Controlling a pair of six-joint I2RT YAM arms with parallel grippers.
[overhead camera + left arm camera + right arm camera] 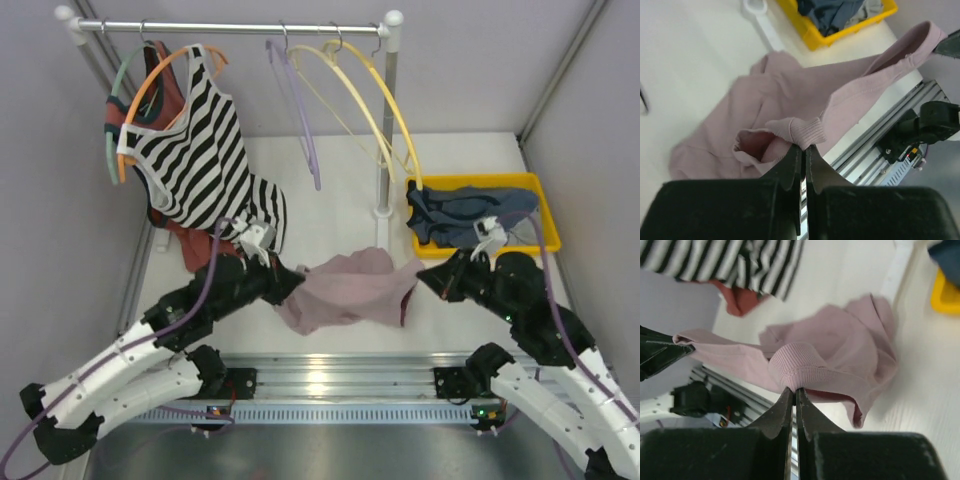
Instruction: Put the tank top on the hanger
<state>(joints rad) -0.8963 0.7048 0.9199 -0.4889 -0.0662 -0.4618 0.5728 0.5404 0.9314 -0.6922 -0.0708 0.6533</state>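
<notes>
The pink-mauve tank top (345, 290) lies bunched on the white table between the two arms, its top edge stretched between them. My left gripper (297, 280) is shut on its left ribbed edge, which shows in the left wrist view (800, 131). My right gripper (424, 279) is shut on its right ribbed edge, which shows in the right wrist view (797, 371). The lavender hanger (298, 110) hangs on the rail at the back, left of the yellow hangers, and is empty.
A black-and-white striped top (195, 150) on an orange hanger hangs at the rail's left, over a rust-red garment (185, 245). Two pale yellow hangers (375, 95) hang at the right. A yellow bin (535, 215) with dark clothes stands at the right. The rack's post (386, 130) stands behind the tank top.
</notes>
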